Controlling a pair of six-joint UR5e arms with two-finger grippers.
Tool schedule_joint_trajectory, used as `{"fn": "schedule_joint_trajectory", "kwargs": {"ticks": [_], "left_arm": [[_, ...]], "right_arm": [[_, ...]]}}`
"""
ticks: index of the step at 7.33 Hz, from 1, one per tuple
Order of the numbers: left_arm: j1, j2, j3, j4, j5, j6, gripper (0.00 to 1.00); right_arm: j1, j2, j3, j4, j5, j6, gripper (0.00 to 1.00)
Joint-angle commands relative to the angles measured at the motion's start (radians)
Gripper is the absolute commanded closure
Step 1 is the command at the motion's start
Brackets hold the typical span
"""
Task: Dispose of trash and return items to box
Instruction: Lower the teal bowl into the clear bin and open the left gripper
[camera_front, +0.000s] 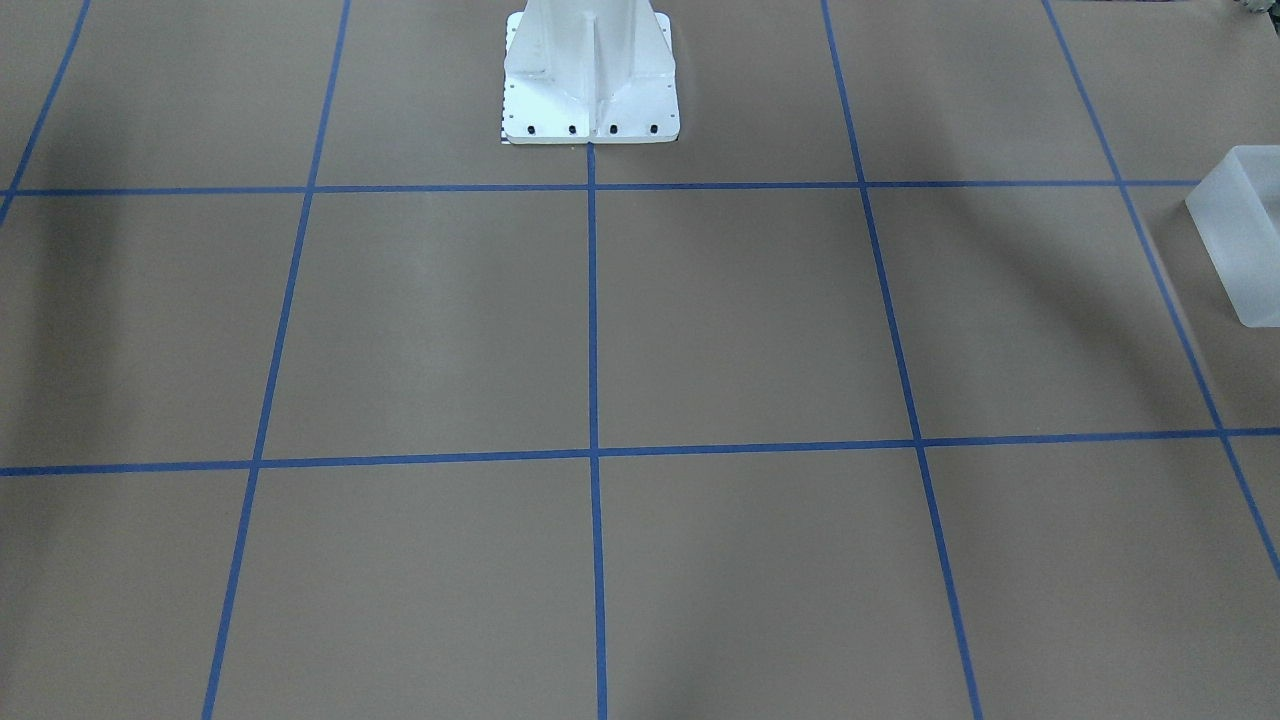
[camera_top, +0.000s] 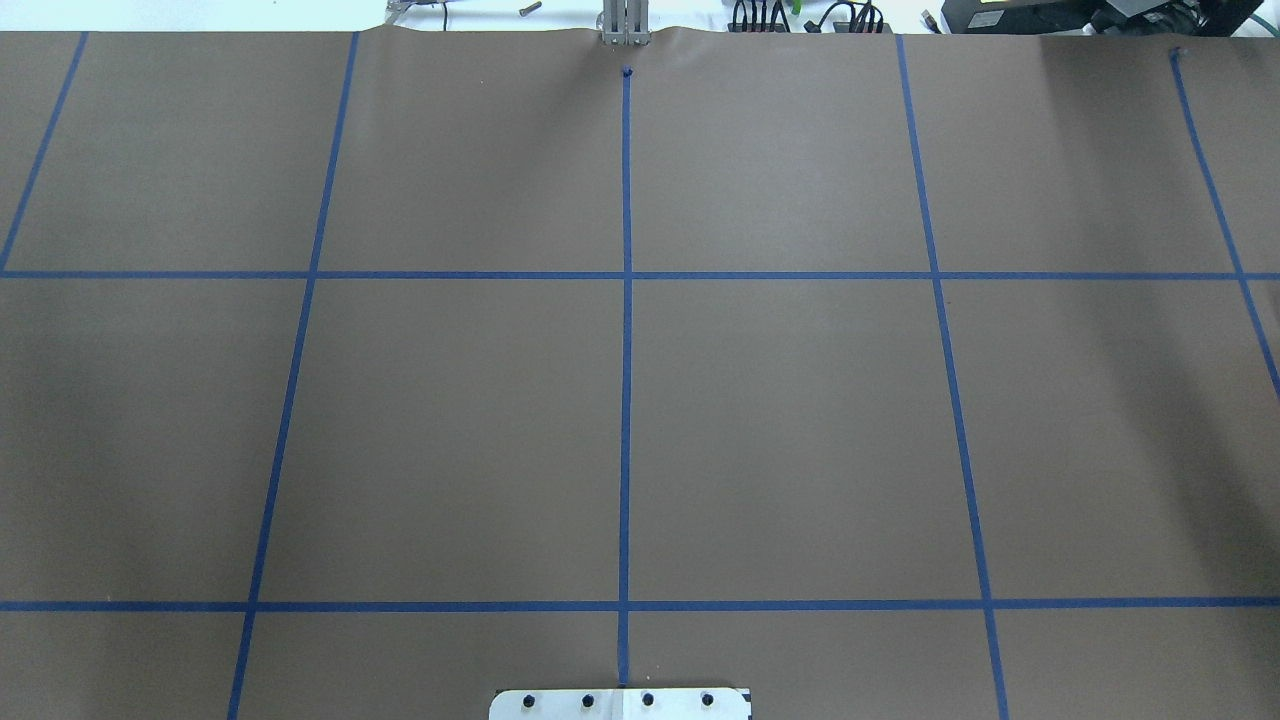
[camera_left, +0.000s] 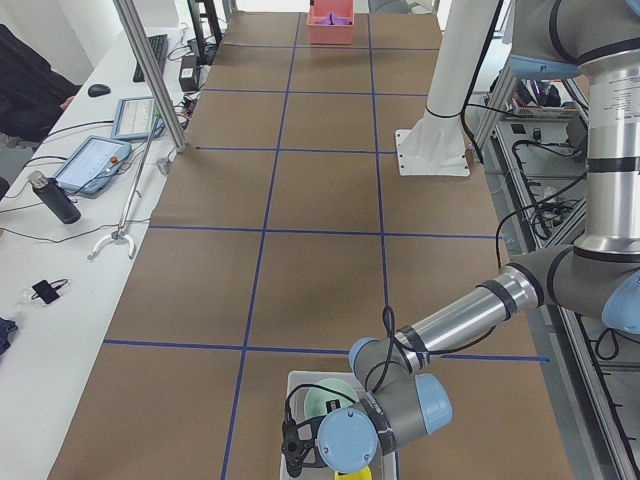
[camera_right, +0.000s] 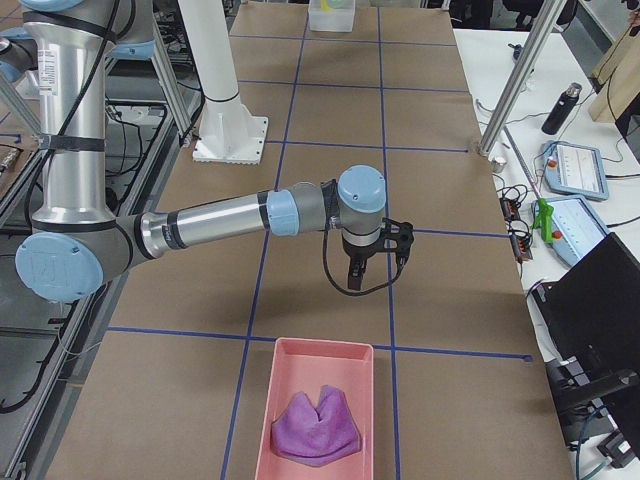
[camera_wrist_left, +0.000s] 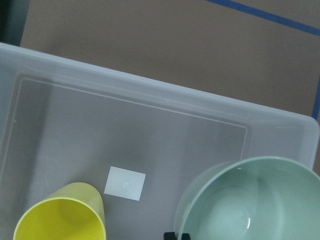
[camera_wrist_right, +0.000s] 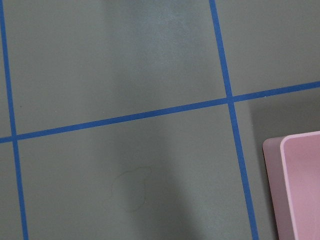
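Note:
The frosted-white box (camera_wrist_left: 150, 100) holds the yellow cup (camera_wrist_left: 60, 217), and my left gripper holds the mint-green bowl (camera_wrist_left: 250, 200) over it, the two side by side and apart in the left wrist view. In the exterior left view my left gripper (camera_left: 297, 450) hangs over the box (camera_left: 300, 385), above the cup (camera_left: 352, 474); it is shut on the bowl's rim. The box's corner shows in the front-facing view (camera_front: 1245, 230). My right gripper (camera_right: 356, 262) hovers over bare table, short of a pink tray; it is open.
A pink tray (camera_right: 315, 420) with a crumpled purple cloth (camera_right: 315, 425) sits at the table's right end; its corner shows in the right wrist view (camera_wrist_right: 300, 185). The white base plate (camera_front: 590, 110) stands at the robot's edge. Blue tape lines grid the brown table.

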Motion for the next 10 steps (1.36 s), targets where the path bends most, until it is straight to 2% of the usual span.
{"fn": "schedule_joint_trajectory", "kwargs": {"ticks": [1,6,7,8,9,10], "left_arm": [[0.000,0.001,0.023,-0.034,0.003,-0.002,1.00],[0.011,0.003,0.021,-0.036,0.004,-0.014,1.00],[0.012,0.004,0.020,-0.034,-0.001,-0.016,0.74],[0.012,0.004,0.020,-0.034,-0.004,-0.020,0.27],[0.012,0.006,0.020,-0.075,-0.004,-0.027,0.02],[0.012,0.015,0.020,-0.150,-0.002,-0.043,0.02]], "right_arm": [[0.000,-0.001,0.000,0.000,0.000,-0.001,0.00],[0.000,-0.006,0.002,0.000,0.002,-0.001,0.00],[0.000,-0.006,0.002,0.000,0.003,-0.002,0.00],[0.000,-0.006,0.002,0.000,0.002,-0.001,0.00],[0.000,-0.006,0.002,0.000,0.003,-0.001,0.00],[0.000,-0.003,0.002,0.000,0.002,-0.001,0.00]]}}
